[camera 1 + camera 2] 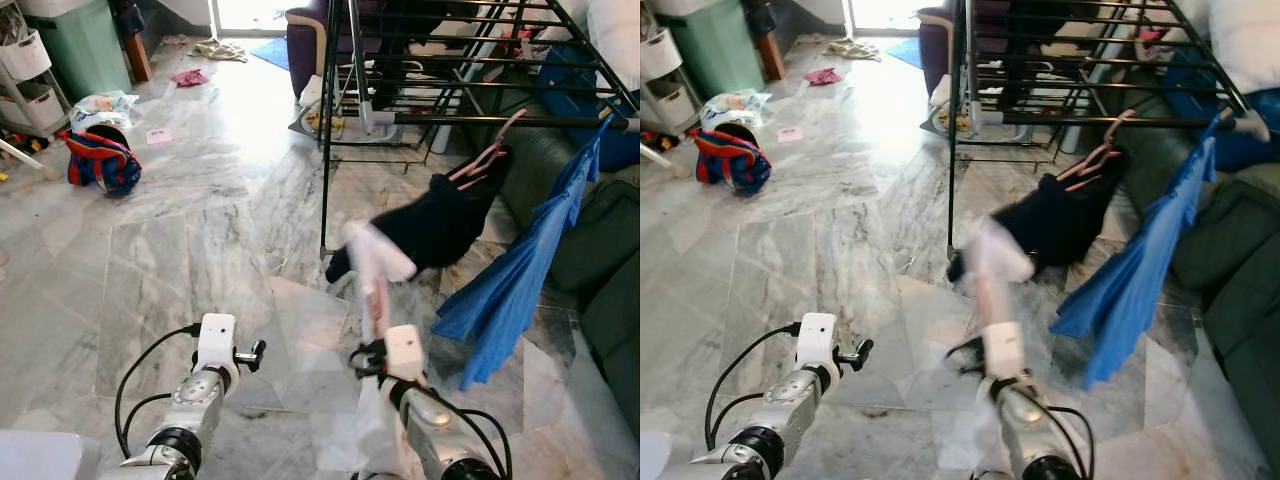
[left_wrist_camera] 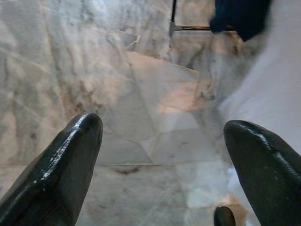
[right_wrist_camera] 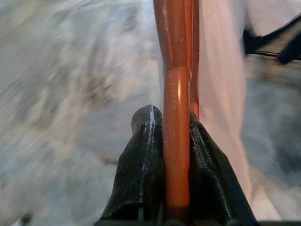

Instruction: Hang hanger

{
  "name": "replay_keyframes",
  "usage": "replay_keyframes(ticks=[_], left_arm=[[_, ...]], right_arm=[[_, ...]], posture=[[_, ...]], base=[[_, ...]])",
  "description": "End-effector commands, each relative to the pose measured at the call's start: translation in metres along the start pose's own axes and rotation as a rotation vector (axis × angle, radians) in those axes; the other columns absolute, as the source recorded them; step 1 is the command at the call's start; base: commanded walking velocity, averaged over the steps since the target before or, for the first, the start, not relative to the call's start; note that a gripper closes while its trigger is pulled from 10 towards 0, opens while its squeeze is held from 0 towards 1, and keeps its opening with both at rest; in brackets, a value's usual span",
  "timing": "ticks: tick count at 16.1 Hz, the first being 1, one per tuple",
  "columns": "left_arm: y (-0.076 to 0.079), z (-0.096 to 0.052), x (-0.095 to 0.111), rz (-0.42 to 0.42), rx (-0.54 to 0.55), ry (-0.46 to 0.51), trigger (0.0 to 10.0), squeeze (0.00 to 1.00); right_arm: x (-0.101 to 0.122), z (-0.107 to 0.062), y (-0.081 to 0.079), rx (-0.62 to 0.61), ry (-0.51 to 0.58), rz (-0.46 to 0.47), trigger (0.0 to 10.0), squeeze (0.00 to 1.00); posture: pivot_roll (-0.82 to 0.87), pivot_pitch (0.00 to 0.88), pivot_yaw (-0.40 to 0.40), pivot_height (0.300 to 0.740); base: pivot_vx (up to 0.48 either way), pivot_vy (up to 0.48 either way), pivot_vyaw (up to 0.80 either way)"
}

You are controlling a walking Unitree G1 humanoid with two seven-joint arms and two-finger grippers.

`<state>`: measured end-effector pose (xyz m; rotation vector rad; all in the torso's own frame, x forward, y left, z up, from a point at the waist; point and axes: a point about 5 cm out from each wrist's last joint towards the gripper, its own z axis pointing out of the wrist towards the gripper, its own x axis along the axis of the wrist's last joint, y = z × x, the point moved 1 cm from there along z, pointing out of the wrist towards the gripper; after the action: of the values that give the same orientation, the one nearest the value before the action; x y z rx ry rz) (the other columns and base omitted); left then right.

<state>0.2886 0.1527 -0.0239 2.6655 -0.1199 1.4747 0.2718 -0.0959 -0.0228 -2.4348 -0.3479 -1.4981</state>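
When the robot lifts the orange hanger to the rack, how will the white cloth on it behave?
The white cloth looks soft and blurred, so it will probably sway. The thin hanger seems stiff and glossy, so it may slip or turn in the shut right hand.

Orange-pink hanger (image 3: 177,141) with white garment (image 1: 378,250), motion-blurred, is held upright at lower centre, before the black drying rack (image 1: 470,120).

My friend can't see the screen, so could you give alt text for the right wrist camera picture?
Two black fingers are shut tight on a thin orange hanger that runs straight up between them. A white garment hangs beside the hanger, and the grey marble floor behind is blurred.
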Motion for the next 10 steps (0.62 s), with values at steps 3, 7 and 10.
replay_keyframes(ticks=[3, 7, 10], left_arm=[[0.006, 0.000, -0.004, 0.017, -0.013, -0.020, 10.0, 0.00], [0.008, 0.001, -0.002, 0.020, -0.023, -0.017, 10.0, 0.00], [0.011, 0.001, -0.001, -0.001, -0.068, -0.012, 10.0, 0.00]], right_arm=[[0.005, 0.004, -0.019, 0.164, -0.001, -0.046, 10.0, 0.00], [0.011, 0.004, -0.011, 0.099, 0.033, -0.063, 10.0, 0.00], [0.019, -0.002, 0.032, -0.203, 0.100, 0.051, 10.0, 0.00]], posture=[[-0.07, 0.127, 0.012, 0.740], [-0.07, 0.128, 0.017, 0.740], [-0.07, 0.127, 0.018, 0.740]], base=[[0.000, 0.000, 0.00], [0.000, 0.000, 0.00], [0.000, 0.000, 0.00]])
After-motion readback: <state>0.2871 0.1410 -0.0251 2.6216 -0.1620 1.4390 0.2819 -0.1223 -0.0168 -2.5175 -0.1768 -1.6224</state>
